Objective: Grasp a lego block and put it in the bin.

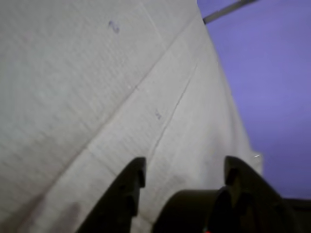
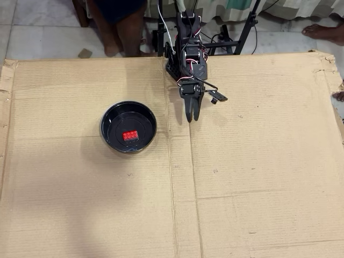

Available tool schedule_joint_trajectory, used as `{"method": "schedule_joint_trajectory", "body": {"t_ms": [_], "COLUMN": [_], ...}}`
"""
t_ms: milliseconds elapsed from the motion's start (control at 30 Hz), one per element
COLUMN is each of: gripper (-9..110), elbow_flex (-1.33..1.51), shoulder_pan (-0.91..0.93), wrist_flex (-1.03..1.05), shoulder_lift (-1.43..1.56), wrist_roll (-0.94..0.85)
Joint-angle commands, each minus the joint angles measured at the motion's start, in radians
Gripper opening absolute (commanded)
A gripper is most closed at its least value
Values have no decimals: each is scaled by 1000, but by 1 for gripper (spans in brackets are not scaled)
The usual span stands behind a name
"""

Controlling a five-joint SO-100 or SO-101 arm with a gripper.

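Flattened brown cardboard (image 2: 242, 183) across the whole floor area in the overhead view, creased down the middle, with pale tiles (image 2: 43, 21) past its far edge. Bare legs (image 2: 121, 32) at 11 o'clock beyond the cardboard, another foot (image 2: 322, 28) at 1 o'clock, a dark stand (image 2: 244, 29) and cables behind the arm.

Arm (image 2: 188, 54) mounted at the 12 o'clock edge of the cardboard, folded down and reaching toward the centre. Claw (image 2: 193, 114) pointing toward 6 o'clock, tips close together with only a thin gap in the overhead view, nothing between them. In the wrist view, claw (image 1: 184, 167) seen from behind: two dark fingers (image 1: 129, 187) standing a little apart, empty, over pale cardboard (image 1: 97, 87) with a purple area (image 1: 272, 87) at 2 o'clock. Narrow, then, and holding nothing.

Black bowl (image 2: 109, 117) at 9 o'clock from the claw, well apart from it, sitting flat on the cardboard left of the centre crease. Red lego block (image 2: 129, 135) lying inside the bowl, near the middle of its floor, studs up. Bowl and a speck of the block visible at the bottom of the wrist view.
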Motion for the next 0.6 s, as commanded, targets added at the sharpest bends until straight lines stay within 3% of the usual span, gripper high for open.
{"method": "schedule_joint_trajectory", "body": {"t_ms": [0,567], "gripper": [19,19], "elbow_flex": [0,9], "shoulder_pan": [6,8], "wrist_flex": [31,407], "shoulder_lift": [11,187], "wrist_roll": [-81,-227]}}
